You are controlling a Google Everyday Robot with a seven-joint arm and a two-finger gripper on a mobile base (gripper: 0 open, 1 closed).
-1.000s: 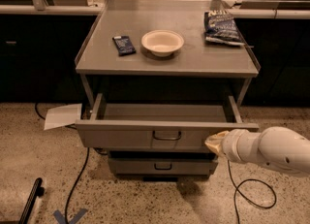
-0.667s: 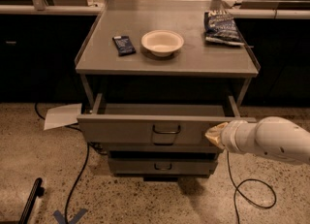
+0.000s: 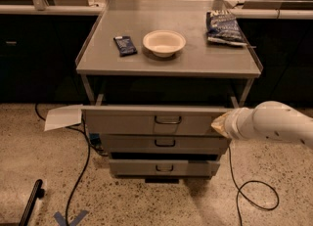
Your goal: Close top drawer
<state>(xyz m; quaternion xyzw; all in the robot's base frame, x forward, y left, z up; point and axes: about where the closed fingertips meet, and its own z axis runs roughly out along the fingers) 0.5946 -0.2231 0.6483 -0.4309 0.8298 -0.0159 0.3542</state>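
While end effector (image 3: 220, 124), grip unclear, at top drawer (image 3: 137, 121) R front: bowl (image 3: 164, 42) on grey tabletop (image 3: 200, 58), speckled floor (image 3: 49, 171)

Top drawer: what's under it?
The middle drawer and bottom drawer, each with a loop handle. Beneath them is shadow, nothing readable there. The gripper sits against the right end of the top drawer front, hiding that corner.

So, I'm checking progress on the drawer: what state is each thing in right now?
top drawer: partly open, front standing forward of the two below.
middle drawer: looks shut.
bottom drawer: looks shut.
gripper: against the right end of the top drawer's front.
bowl: upright, empty.
chip bag: lying flat.
dark packet: lying flat.
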